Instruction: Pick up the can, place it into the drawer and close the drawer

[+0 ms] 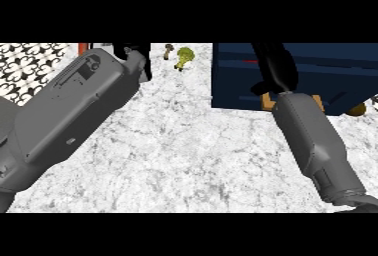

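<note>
Marble counter (184,150); right hand (275,65) over navy drawer (236,75).

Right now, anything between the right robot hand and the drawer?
Nothing visible. The right robot hand shows over the dark blue drawer. No can shows; the hand may hide it. The small yellow-green object lies on the counter left of the drawer, off that line.

Counter (184,150) spans the view. Drawer (236,75) sits at far right; the right robot hand (275,65) extends over it. Left robot hand (136,55) lies far left; a small object (183,57) stands between them, at the rear.
</note>
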Available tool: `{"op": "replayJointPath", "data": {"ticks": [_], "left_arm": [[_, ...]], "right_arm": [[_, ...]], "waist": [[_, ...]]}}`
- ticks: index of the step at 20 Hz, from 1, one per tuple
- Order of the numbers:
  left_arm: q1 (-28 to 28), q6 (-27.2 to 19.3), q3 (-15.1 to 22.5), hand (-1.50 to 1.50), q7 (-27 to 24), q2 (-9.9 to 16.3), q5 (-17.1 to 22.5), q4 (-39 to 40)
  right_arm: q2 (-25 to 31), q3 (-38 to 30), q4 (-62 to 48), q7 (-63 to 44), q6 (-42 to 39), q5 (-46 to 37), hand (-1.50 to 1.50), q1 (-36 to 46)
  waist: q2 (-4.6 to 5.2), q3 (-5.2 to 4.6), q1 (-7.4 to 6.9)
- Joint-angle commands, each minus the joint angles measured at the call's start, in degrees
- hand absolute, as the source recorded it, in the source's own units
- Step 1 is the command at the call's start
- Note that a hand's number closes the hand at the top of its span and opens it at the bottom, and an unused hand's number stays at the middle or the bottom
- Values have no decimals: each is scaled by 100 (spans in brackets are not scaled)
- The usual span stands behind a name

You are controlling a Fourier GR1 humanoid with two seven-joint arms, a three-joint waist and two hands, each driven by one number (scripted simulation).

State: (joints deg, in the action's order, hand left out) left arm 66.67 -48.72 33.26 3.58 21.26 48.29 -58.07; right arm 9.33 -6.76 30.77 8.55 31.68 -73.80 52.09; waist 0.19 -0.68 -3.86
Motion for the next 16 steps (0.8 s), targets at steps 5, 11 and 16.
{"op": "replayJointPath", "data": {"ticks": [5, 11, 16], "left_arm": [[-97, 170, -105, -150, 227, 258, -119, -232], [-62, 67, -125, -150, 557, 562, -198, -675], [-275, 46, -85, -150, 597, 554, -236, -887]], "right_arm": [[96, -331, -1148, -321, 424, -73, -150, 1012], [283, -419, -1552, -212, 744, -107, -150, 1234], [473, -478, -1732, -348, 645, -135, -150, 1589]], "waist": [[126, 78, -71], [141, 82, -174], [169, 82, -264]]}}
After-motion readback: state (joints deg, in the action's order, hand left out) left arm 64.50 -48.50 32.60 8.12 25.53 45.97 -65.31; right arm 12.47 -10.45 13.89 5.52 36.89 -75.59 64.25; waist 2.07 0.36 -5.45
